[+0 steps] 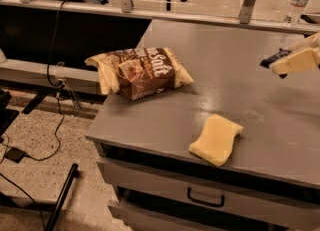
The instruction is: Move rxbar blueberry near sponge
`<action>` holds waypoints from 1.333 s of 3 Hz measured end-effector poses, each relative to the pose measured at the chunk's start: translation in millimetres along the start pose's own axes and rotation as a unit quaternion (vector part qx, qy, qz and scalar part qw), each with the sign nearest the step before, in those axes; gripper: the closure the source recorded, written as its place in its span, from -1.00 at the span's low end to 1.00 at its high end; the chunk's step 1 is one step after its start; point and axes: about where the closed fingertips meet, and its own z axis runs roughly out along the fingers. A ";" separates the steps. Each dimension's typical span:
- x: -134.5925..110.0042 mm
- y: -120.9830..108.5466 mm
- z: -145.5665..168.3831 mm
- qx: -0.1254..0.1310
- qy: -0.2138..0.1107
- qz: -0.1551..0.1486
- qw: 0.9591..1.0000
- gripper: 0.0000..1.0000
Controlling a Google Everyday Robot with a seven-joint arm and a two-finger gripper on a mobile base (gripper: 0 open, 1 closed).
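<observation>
The pale yellow sponge (216, 139) lies flat near the front edge of the grey table (220, 50). My gripper (287, 57) hovers above the table at the right edge of the view, behind and to the right of the sponge. Its pale yellow fingers (300, 61) are shut on a small dark flat thing, the rxbar blueberry (272, 58), whose end sticks out to the left. The bar is held in the air, well apart from the sponge.
A large brown-and-cream chip bag (142, 72) lies on the table's left part. A water bottle (300, 0) stands at the far right back. Drawers with a handle (205, 199) are under the table front. Cables run on the floor at left.
</observation>
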 end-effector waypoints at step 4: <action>23.0 103.6 10.2 -0.089 0.024 -0.009 0.996 1.00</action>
